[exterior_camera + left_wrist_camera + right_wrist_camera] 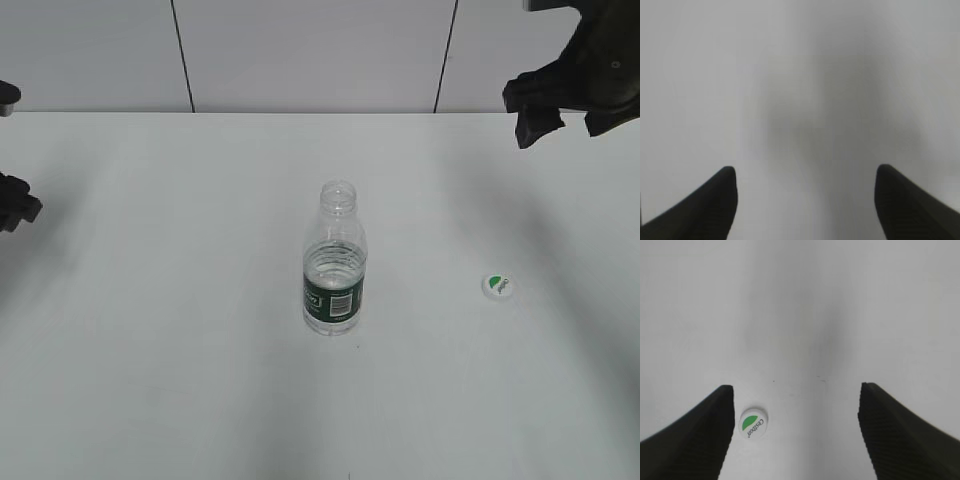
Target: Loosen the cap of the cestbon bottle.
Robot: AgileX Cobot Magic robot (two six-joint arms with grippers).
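The cestbon bottle [335,262] stands upright in the middle of the white table, its neck open with no cap on it; its dark green label band faces me. The cap [497,287] lies flat on the table to the bottle's right, green patch up. It also shows in the right wrist view [753,423], close to the left finger. My right gripper [796,407] is open and empty, raised high at the upper right of the exterior view [545,105]. My left gripper [805,180] is open and empty over bare table; it sits at the far left edge [15,208].
The white table [180,350] runs to a pale panelled wall [300,50] at the back. Both arms cast soft shadows on the tabletop.
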